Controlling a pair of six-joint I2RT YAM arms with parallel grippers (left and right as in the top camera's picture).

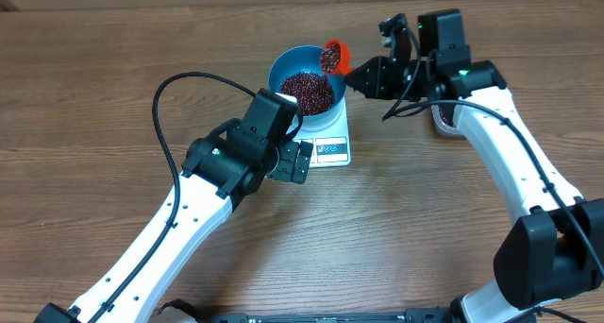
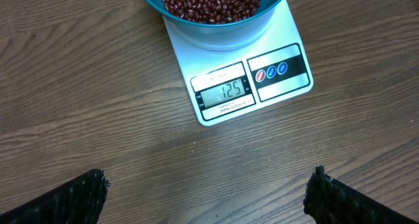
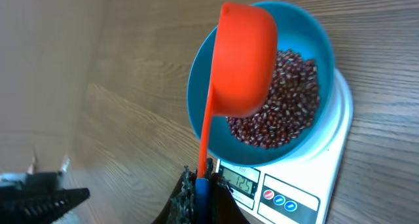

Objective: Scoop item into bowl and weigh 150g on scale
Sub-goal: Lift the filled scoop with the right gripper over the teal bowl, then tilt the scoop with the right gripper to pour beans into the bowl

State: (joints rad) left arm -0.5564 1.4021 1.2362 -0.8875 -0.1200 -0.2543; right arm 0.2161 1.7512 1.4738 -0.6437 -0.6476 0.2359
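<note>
Left gripper [image 2: 206, 199] jaws stand wide apart above the bare table [image 2: 91, 93], just short of the scale [image 2: 226, 70], holding nothing. Right gripper [image 3: 200, 192] jaws clamp the handle of the red scoop [image 3: 245, 60]. On the scale sits the blue bowl [image 3: 308, 37], with the scoop tipped over its rim and the beans [image 1: 307, 93] heaped inside.

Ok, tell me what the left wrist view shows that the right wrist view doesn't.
Left wrist only: the bare table before the scale. Right wrist only: the red scoop, tipped over the bowl, its handle in the shut right hand. Both: part of the left hand, and the blue bowl of beans on the scale, with its display.
</note>
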